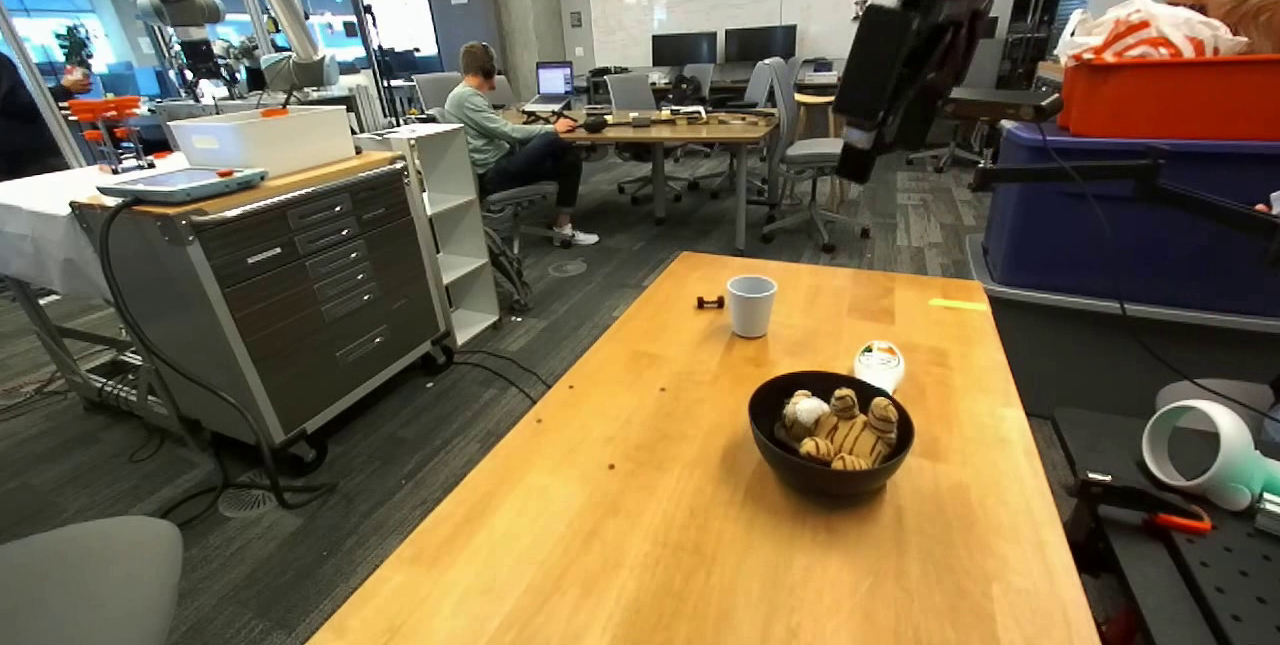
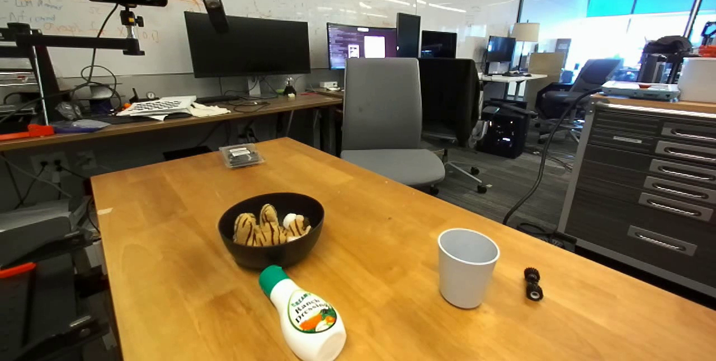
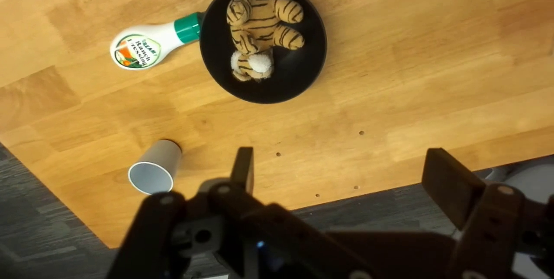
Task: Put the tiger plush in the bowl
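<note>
The tiger plush (image 3: 259, 26), tan-orange with dark stripes and a white muzzle, lies inside the black bowl (image 3: 298, 69) on the wooden table. Both exterior views also show the plush (image 1: 850, 433) (image 2: 267, 231) within the rim of the bowl (image 1: 830, 481) (image 2: 254, 254). In the wrist view my gripper (image 3: 340, 151) has its two fingers wide apart with nothing between them. The gripper (image 1: 865, 130) is high above the table, apart from the bowl and plush. Only a dark part of the gripper (image 2: 217, 14) shows at the top of an exterior view.
A ranch dressing bottle (image 3: 145, 47) lies beside the bowl, its green cap at the rim. A white cup (image 1: 750, 305) stands farther along the table, near a small dark dumbbell-shaped piece (image 2: 532, 284). A clear plastic box (image 2: 240, 156) sits near the table's edge.
</note>
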`<state>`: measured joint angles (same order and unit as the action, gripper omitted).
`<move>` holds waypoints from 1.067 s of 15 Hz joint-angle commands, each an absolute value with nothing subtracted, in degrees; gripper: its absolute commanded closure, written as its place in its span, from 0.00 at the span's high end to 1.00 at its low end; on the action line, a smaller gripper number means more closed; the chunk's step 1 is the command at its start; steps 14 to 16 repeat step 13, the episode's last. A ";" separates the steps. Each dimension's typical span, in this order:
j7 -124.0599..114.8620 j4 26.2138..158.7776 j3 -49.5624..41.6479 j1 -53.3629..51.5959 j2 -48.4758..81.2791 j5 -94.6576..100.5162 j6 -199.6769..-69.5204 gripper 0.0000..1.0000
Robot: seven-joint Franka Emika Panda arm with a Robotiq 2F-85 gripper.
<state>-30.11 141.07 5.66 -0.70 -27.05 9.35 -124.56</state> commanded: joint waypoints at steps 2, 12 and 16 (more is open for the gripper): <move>-29.10 140.84 7.83 0.47 -30.24 7.25 -121.37 1.00; -28.83 141.03 8.22 0.39 -31.83 6.88 -120.17 1.00; -28.83 141.03 8.22 0.39 -31.83 6.88 -120.17 1.00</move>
